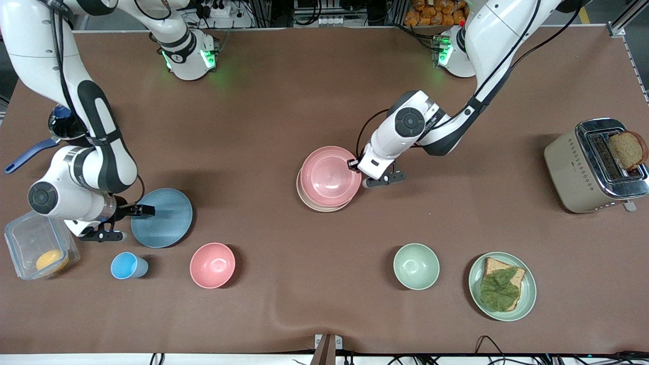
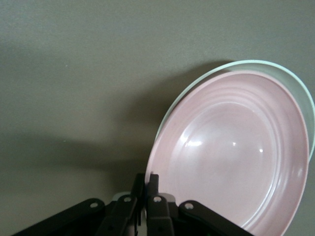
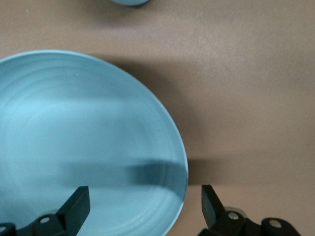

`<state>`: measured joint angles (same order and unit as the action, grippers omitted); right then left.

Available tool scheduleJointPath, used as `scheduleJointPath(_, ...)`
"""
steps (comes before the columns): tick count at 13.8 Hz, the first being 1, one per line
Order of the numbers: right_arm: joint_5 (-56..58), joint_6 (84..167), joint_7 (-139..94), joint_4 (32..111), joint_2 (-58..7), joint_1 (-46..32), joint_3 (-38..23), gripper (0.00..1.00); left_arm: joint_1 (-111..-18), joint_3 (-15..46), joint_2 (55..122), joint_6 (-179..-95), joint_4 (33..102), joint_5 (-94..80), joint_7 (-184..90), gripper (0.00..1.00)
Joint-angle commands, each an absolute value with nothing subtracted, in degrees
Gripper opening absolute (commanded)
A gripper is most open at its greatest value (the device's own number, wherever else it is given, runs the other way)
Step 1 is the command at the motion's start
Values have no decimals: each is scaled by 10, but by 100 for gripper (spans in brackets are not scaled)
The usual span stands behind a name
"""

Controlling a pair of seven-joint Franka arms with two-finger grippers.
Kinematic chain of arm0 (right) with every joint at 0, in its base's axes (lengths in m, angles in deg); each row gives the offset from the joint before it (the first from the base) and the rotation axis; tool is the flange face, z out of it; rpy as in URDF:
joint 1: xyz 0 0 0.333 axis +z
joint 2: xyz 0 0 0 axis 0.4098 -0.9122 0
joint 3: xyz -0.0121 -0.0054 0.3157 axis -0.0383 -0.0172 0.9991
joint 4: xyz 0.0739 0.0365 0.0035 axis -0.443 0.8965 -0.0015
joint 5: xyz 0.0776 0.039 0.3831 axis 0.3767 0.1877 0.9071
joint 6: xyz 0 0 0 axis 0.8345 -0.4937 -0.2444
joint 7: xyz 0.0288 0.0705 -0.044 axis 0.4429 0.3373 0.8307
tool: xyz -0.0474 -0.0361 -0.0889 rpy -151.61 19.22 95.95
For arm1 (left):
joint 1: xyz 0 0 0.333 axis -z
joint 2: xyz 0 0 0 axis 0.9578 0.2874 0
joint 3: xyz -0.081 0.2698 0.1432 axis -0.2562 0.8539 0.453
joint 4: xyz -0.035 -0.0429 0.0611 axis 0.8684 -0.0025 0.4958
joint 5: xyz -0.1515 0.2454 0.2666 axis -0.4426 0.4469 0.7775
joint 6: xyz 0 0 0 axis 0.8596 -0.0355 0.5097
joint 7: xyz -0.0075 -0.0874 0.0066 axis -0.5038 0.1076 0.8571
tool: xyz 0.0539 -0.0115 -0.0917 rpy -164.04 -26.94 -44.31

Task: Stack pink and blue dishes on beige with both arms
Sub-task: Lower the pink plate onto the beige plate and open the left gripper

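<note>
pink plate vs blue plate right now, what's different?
The pink plate hangs just above the beige plate mid-table, its rim pinched by the shut left gripper. The blue plate lies on the bare table toward the right arm's end; the open right gripper straddles its rim. Both are flat, round and similar in width.

The left gripper hangs low at the table's middle with its fingers pressed together, while the right gripper, low at the front view's eight o'clock, stands wide apart.
</note>
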<state>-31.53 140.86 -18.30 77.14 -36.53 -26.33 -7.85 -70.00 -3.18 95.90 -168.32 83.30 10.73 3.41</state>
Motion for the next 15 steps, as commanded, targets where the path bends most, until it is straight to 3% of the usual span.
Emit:
scheduleJointPath(1,-311,1418,-176,759,-381,-261,-79,100,-686,-27,972,-1684,812,126,57,0)
scheduleJointPath(12,-305,1451,-177,759,-399,-267,-78,100,-668,-8,990,-1684,793,127,62,0)
scheduleJointPath(13,-304,1457,-178,759,-402,-268,-78,74,-667,-8,992,-1684,788,127,63,0)
scheduleJointPath(14,-304,1459,-180,759,-403,-268,-78,27,-667,-8,995,-1684,786,128,69,7)
scheduleJointPath(15,-299,1460,-180,759,-403,-270,-78,0,-668,-8,998,-1684,783,127,74,26)
